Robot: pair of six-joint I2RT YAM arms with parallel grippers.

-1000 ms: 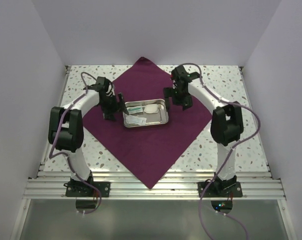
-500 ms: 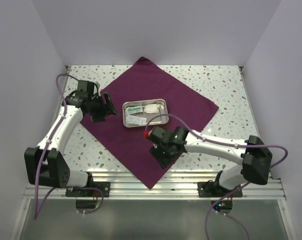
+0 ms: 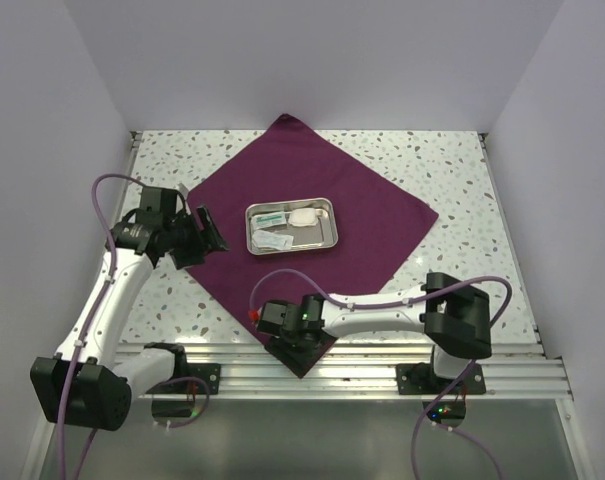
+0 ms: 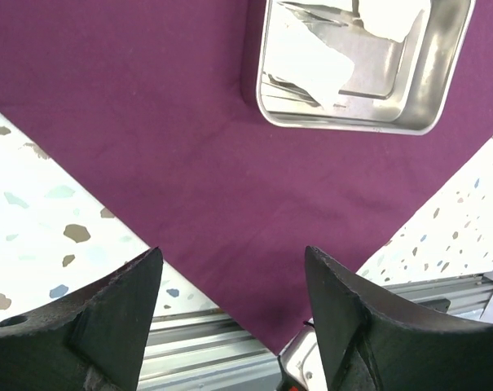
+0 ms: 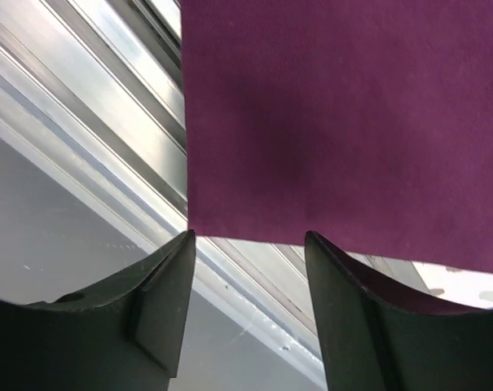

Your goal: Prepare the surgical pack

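**A:** Start on the left. What is the left gripper (image 3: 204, 234) doing?

**B:** It sits over the left corner of the cloth (image 3: 367, 215). In the left wrist view its fingers (image 4: 107, 318) are spread wide, with nothing between them. Past them are maroon fabric (image 4: 148, 122), speckled table (image 4: 34, 220), the tray and the rail.

**A:** And the pack itself?

**B:** It is unwrapped. The cloth lies flat as a diamond on the table (image 3: 452, 160), one corner pointing to the far wall and one to the near rail (image 3: 382, 375). The tray (image 3: 293, 252) stands at the middle of the cloth, long side running left to right.

**A:** Can you read any writing on what's in it?

**B:** No. A packet with a green band (image 3: 270, 217) lies at the tray's far left, and its print is too small to make out. A smaller white packet (image 3: 274, 241) lies nearer the arms, and a white gauze pad (image 3: 302, 217) is to the right of the green one. From the left wrist the tray's rim (image 4: 344, 124) is sharp, but the contents are glared white.

**A:** And the right arm?

**B:** It reaches across low, putting the right gripper (image 3: 302, 350) at the cloth's near corner by the rail. The right wrist view shows the jaws well apart and holding nothing. The cloth's edge (image 5: 352, 122) runs just beyond the fingertips (image 5: 160, 293), with the aluminium rail (image 5: 107, 90) to the left.
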